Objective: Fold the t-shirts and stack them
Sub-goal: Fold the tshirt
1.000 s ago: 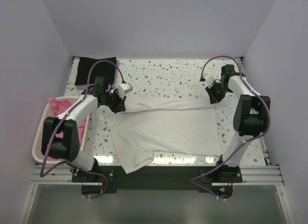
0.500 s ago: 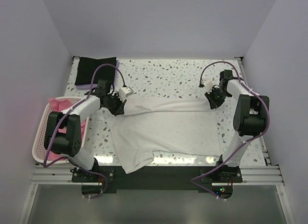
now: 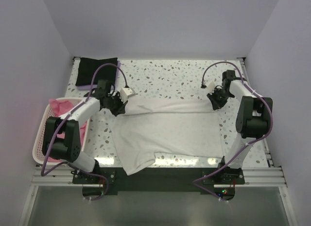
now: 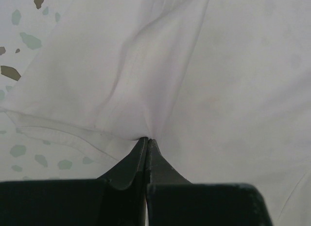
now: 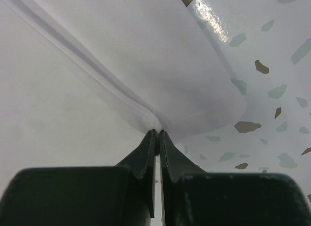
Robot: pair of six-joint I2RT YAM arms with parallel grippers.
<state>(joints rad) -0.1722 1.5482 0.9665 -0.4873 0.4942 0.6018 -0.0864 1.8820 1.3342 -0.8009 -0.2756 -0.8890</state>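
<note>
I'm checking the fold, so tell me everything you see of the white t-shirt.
The white t-shirt is plain, soft, cotton-looking cloth with stitched hems, lightly wrinkled. It lies spread across the middle of the speckled table, its near left corner drooping over the front edge. Its far edge is gathered into a band between the arms: the left gripper and right gripper are each shut on a pinch at one end.

left end effector [image 4: 146, 140]: pinched closed | right end effector [image 5: 157, 133]: pinched closed
</note>
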